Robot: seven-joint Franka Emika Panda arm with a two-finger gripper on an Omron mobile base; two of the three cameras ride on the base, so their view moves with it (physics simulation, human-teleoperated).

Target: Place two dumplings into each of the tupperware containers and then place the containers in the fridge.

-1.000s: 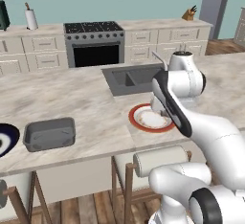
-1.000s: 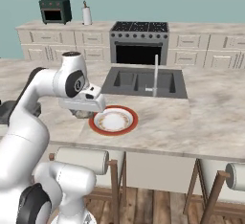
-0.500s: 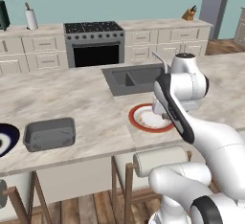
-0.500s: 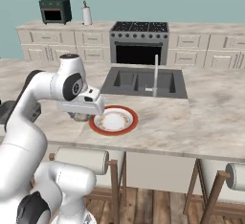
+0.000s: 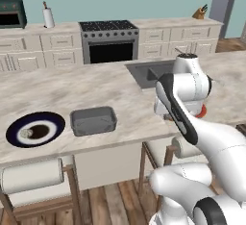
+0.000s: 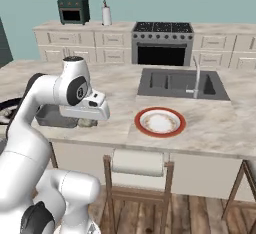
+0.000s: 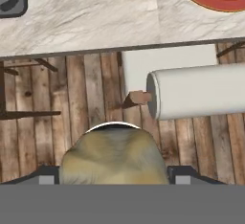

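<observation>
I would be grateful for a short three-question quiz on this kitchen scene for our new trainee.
1. True or false: the gripper holds a dumpling between its fingers.
2. The tupperware container on the counter sits closest to: A) the dark blue plate; B) the sink; C) the stove.
3. Fill in: in the hand view, the gripper hangs over the wooden ____, just off the counter edge, beside a white stool.

Key: 1 true; 2 A; 3 floor.
</observation>
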